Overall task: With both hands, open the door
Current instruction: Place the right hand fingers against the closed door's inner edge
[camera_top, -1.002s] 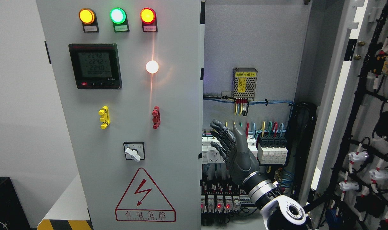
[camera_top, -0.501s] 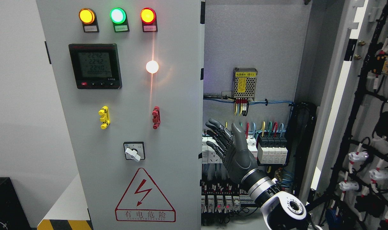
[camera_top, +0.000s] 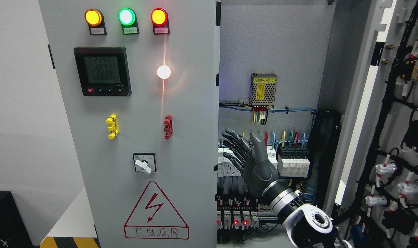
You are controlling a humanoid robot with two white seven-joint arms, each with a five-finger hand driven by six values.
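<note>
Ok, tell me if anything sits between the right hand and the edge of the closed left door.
Nothing visible does. The right hand, fingers spread, hovers in the open cabinet bay just right of the left door; only open air separates them. Breakers are behind the hand.

Left door (camera_top: 181,137): sheet metal, matt pale grey paint, smooth.
Indicator lamps (camera_top: 126,16), upper left of frame: glossy translucent plastic, lit.
Meter (camera_top: 102,71): black plastic bezel, shiny screen.
Warning sticker (camera_top: 156,212), lower left: smooth printed film.
Back panel (camera_top: 271,44), upper centre: grey metal, fine grainy texture.
Power supply (camera_top: 263,89): perforated bright metal casing.
Breakers (camera_top: 293,162), centre: white and black plastic, semi-gloss.
Wires (camera_top: 288,111): plastic-sheathed, glossy.
Right hand (camera_top: 252,160): dark grey matt plastic palm, black jointed fingers (camera_top: 234,141); wrist (camera_top: 283,201) of polished ribbed metal with glossy white shell below.
Right door (camera_top: 367,103): grey painted metal, smooth.
</note>
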